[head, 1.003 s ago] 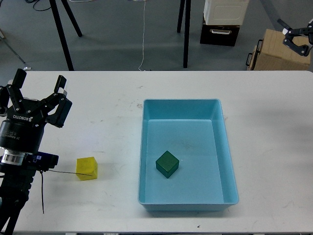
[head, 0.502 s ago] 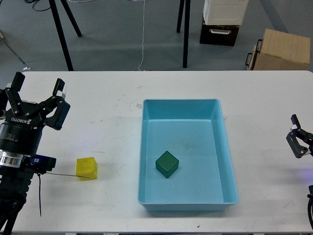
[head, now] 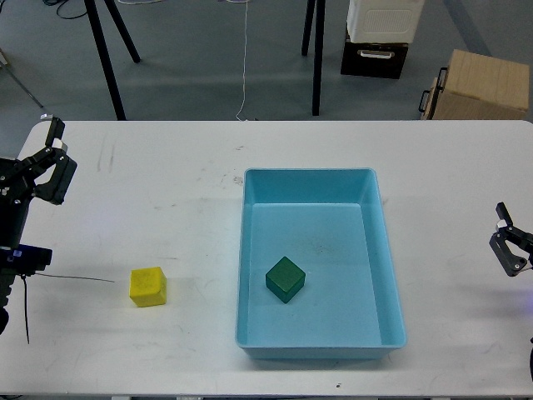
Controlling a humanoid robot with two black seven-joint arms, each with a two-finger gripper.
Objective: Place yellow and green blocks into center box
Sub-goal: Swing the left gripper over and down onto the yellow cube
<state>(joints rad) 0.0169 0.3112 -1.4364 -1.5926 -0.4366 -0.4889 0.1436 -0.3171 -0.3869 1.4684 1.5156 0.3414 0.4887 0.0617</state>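
Observation:
The yellow block lies on the white table, left of the light blue box. The green block lies inside the box, on its floor near the front left. My left gripper is at the far left edge, partly cut off, above and left of the yellow block; it looks open and empty. My right gripper is well above the table at the far right edge, clear of the box, with its fingers apart and empty.
A thin black cable runs from my left arm toward the yellow block. Beyond the table stand tripod legs, a black-and-white case and a cardboard box on the floor.
My left arm has drawn back to the left, away from the yellow block. My right gripper came down from the top right to the right edge, then barely moved. The blocks have not moved.

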